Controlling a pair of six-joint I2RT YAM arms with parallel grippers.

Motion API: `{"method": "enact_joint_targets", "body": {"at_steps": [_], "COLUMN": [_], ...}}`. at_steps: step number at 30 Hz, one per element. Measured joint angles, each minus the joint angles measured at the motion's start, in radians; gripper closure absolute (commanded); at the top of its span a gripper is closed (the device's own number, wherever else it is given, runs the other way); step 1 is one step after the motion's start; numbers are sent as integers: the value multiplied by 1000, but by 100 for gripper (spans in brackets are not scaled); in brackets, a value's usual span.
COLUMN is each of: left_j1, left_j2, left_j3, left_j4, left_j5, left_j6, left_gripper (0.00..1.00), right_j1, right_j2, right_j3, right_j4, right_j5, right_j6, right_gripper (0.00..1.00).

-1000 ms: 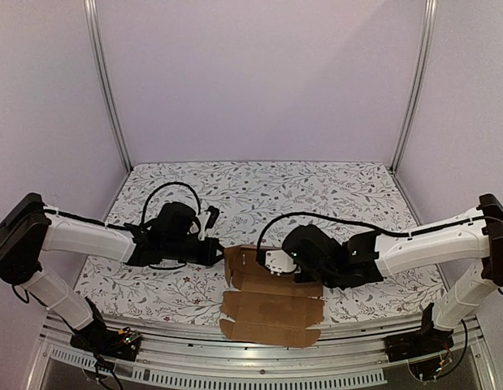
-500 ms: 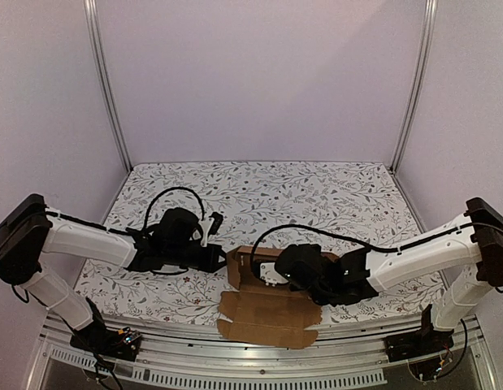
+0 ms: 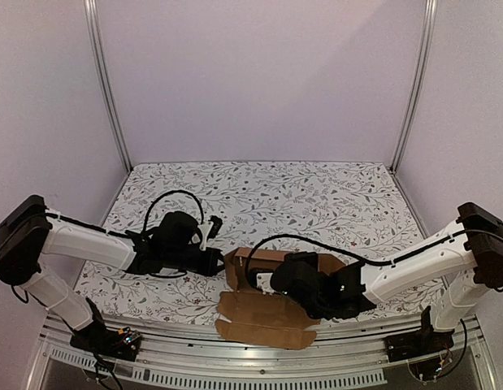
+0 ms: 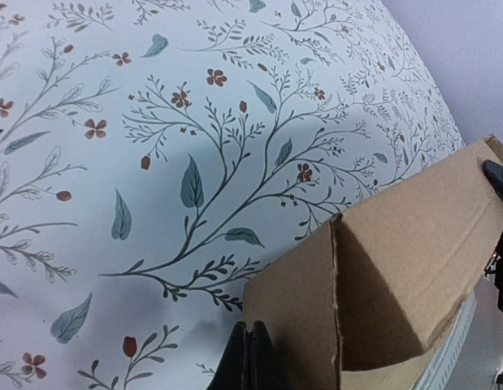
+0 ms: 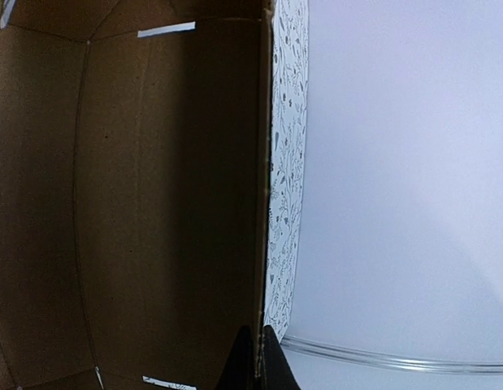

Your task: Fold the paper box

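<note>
We barely see our right tool (image 5: pixel 255 361), clenched, pinching the twelve-o'clock rim of the paper box (image 3: pixel 263 317). Our left tool (image 4: pixel 249 359), also clenched, sits beside its upright nine-o'clock wall. The brown six-o'clock flap lies flat.

Enclosure, three sides closed. Back wall (image 3: pixel 259 73) plain pale lilac, flat, unmarked. Left wall (image 3: pixel 40 97) and right wall (image 3: pixel 474 97) same colour, running back to the far corners. Left upright (image 3: pixel 105 81) and right upright (image 3: pixel 414 81), aluminium profile, stand at those far corners and lean outward in the top view. Table (image 3: pixel 275 183) fills the floor of the enclosure, wall to wall. Cloth (image 4: pixel 153 162) on it white, printed with grey-green leafy sprigs and small rust-red flowers; pattern crisp in the left wrist view. Near edge: aluminium rail (image 3: pixel 194 351) running left to right, slotted strip (image 3: pixel 235 379) just below it. Light soft and even, shadows on the cloth faint
</note>
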Motion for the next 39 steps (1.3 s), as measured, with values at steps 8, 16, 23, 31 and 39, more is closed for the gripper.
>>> {"method": "enact_joint_targets", "body": {"at_steps": [8,16,23,31,39], "left_j1": [-17,-50,-93,-142,-175], "left_j2": [-19,-39,-50,-85,-100], "left_j3": [-10,-26,-30,-30,-30], "left_j4": [-1,-11,-44,-67,-74], "left_j5": [-5,-28,-84,-157,-206], "left_j6": [0,-4,-11,-19,-6], "left_gripper": [100,100,92,75,73], "right_j1": [39,54,70,79,92], "right_j2": [60,83,99,100,100], "right_j3": [-15,-27,-27,-27,-32], "right_j4": [65,97,105,105,105], "right_j5": [92,146,182,196,213], "right_j6": [-31,-31,-31,-31,-31], "right_gripper": [100,100,100,100,100]}}
